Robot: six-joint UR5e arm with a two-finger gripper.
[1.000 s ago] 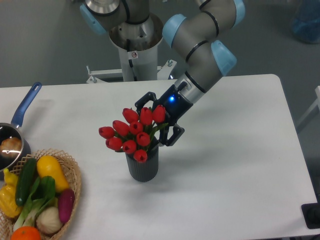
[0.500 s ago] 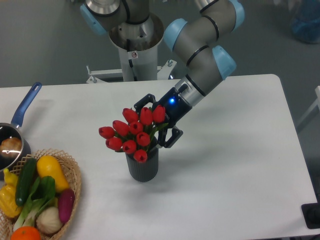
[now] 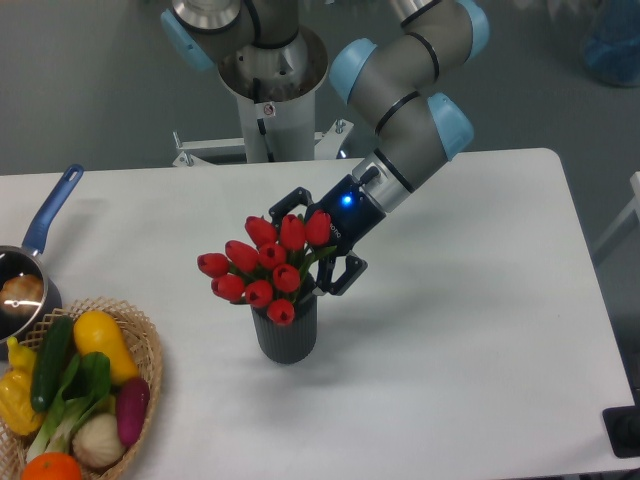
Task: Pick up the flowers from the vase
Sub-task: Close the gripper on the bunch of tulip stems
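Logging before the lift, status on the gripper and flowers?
Gripper open, behind the flowers. Flowers upright in vase, not gripped. Nothing in the way.

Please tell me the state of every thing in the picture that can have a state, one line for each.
flowers: upright in the vase, not lifted
vase: standing on the table, holding the flowers
gripper: open, fingers behind the bunch
saucepan: upright, no lid, something pale inside
basket: filled with vegetables

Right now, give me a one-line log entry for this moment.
stage: reaching to grasp | gripper: open, fingers around the flowers from behind | flowers: in vase, not lifted | vase: upright on table
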